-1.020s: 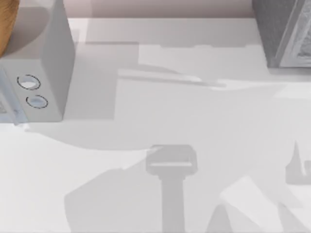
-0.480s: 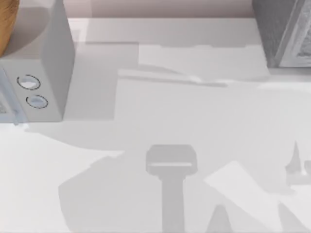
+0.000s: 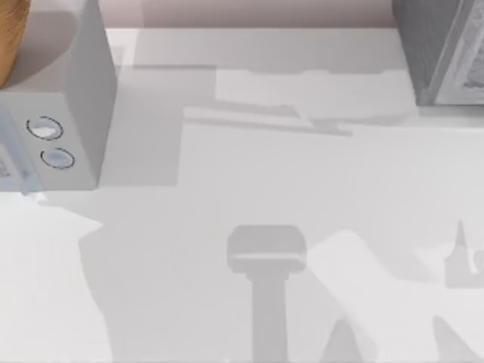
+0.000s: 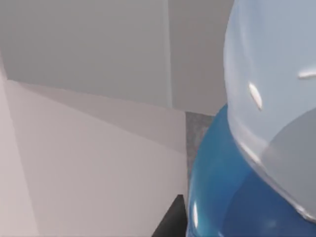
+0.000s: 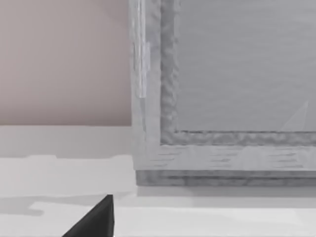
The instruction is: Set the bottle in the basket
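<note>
White table (image 3: 227, 181) runs under a pale pink wall (image 5: 64, 59), crossed by soft arm shadows. The bottle (image 4: 276, 98) sits right against the left wrist camera, so it is probably in or at the left gripper (image 4: 170, 224). Whether that gripper is clamped on it, I cannot tell.

Its body is clear, glossy thin plastic, and the rounded blue part (image 4: 232, 197) is smooth and shiny. I judge the bottle light, slippery and a little squashable, so the firm mid-body is the best place to hold it.

Farther out at the table's left stands a plain matte grey box (image 3: 76, 113) with two round dials, and a brown curved edge (image 3: 7, 38) behind it may be the basket. At the right, a rough-framed grey case (image 5: 222, 74) faces the idle right gripper (image 5: 94, 219), whose state I also cannot tell.
</note>
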